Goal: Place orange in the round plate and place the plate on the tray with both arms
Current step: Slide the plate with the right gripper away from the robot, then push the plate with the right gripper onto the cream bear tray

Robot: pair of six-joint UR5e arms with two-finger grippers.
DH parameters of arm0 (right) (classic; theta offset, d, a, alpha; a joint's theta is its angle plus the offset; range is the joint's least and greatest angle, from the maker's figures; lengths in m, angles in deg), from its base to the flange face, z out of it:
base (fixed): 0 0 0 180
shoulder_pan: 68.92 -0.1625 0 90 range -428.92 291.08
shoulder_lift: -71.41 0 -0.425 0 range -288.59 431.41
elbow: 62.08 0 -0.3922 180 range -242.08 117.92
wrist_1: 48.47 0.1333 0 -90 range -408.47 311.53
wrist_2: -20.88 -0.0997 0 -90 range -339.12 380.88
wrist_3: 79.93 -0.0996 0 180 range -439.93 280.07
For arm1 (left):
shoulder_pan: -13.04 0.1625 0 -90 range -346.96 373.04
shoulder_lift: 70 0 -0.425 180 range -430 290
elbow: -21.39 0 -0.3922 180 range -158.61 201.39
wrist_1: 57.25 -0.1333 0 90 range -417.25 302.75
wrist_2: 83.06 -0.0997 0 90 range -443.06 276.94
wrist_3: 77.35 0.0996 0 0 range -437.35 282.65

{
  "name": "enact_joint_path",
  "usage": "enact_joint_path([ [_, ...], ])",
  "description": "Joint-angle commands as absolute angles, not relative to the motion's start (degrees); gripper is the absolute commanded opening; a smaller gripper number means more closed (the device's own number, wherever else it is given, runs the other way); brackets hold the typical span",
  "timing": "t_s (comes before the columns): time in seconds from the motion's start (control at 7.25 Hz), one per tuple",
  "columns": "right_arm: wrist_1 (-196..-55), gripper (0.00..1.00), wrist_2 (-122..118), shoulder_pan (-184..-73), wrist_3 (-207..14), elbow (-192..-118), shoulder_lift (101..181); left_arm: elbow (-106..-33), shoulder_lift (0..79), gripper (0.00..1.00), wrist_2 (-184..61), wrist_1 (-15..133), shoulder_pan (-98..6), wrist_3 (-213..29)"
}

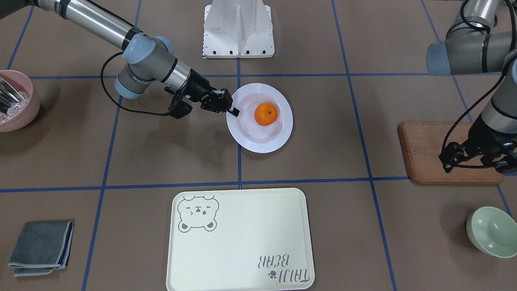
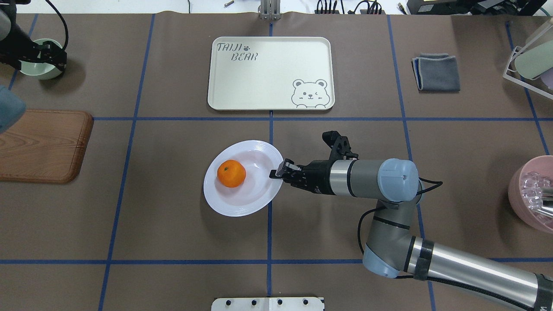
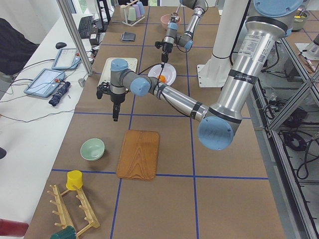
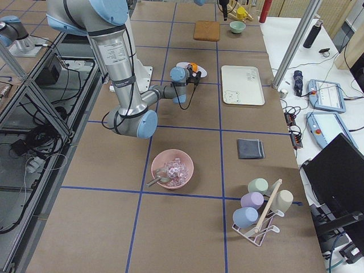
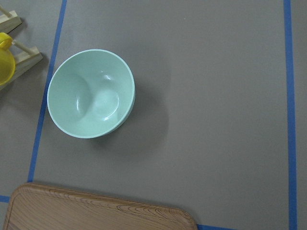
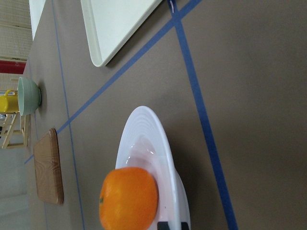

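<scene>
The orange (image 1: 265,114) lies inside the round plate (image 1: 278,137), which rests on the brown table behind the tray (image 1: 242,242). My right gripper (image 1: 233,111) reaches in at a slant and is shut on the plate's rim on the robot's right side. The overhead view shows the same grip: right gripper (image 2: 276,173), plate (image 2: 242,203), orange (image 2: 231,173). In the right wrist view the orange (image 6: 128,197) sits close in the plate (image 6: 144,129), with one black fingertip (image 6: 170,224) over the rim. My left gripper (image 1: 474,166) hangs open and empty above the near edge of the wooden board.
A brown wooden board (image 1: 428,153) and a pale-green bowl (image 1: 492,230) lie under the left arm. A pink bowl (image 1: 18,101) with clear pieces stands at the right arm's side, and a folded grey cloth (image 1: 40,246) lies beside the tray. The white robot base (image 1: 238,28) stands behind the plate.
</scene>
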State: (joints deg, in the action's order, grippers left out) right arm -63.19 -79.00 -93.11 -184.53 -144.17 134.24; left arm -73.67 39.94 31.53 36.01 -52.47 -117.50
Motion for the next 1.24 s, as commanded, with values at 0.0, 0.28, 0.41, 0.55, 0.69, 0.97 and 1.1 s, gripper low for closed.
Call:
enact_joint_path([
  [0.0, -60.7, 0.0, -77.9, -93.3, -185.5, -144.3, 134.0, -73.5, 40.0, 0.99, 31.3, 36.0, -52.5, -117.5],
  [0.28, -58.6, 0.0, -75.2, -93.4, -189.1, -144.4, 133.3, -73.3, 40.1, 0.99, 30.7, 36.0, -52.4, -117.5],
  [0.41, -58.6, 0.0, -73.4, -93.7, -189.2, -144.4, 132.3, -73.3, 40.1, 0.98, 30.7, 36.0, -52.4, -117.5],
  [0.55, -58.8, 0.0, -68.5, -93.6, -189.2, -144.5, 132.1, -73.3, 40.2, 0.99, 30.7, 35.9, -52.4, -117.4],
  [0.69, -59.3, 0.0, -64.5, -94.2, -189.3, -143.9, 131.3, -73.1, 40.3, 0.98, 30.7, 35.9, -52.4, -117.5],
  [0.97, -72.4, 0.0, -63.1, -99.6, -193.3, -143.7, 125.4, -72.9, 40.5, 0.99, 30.7, 35.9, -52.3, -117.5],
  [1.1, -77.9, 0.0, -63.1, -102.1, -193.8, -142.1, 122.2, -72.8, 40.4, 0.98, 30.7, 35.9, -52.4, -117.5],
])
